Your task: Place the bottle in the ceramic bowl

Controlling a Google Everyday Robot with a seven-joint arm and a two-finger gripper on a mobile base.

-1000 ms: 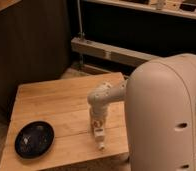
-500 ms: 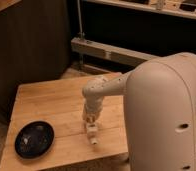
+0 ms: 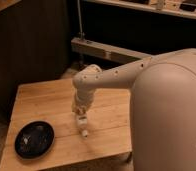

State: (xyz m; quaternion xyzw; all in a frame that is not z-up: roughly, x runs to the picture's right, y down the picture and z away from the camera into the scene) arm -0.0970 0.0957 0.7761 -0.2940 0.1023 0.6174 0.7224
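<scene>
The black ceramic bowl (image 3: 35, 140) lies on the front left corner of the wooden table (image 3: 46, 97). My gripper (image 3: 81, 116) points down over the middle of the table, to the right of the bowl. It is shut on the small white bottle (image 3: 83, 127), which hangs below it with its cap end down, well above the table top. The bottle is about one bowl's width away from the bowl's right rim.
My large white arm housing (image 3: 166, 115) fills the right of the view and hides the table's right side. A dark cabinet wall (image 3: 26, 45) stands behind the table, and a metal rail with a post (image 3: 98, 49) runs at the back.
My gripper has moved left with the bottle, from the table's right part towards the middle and closer to the bowl. The bowl has not moved.
</scene>
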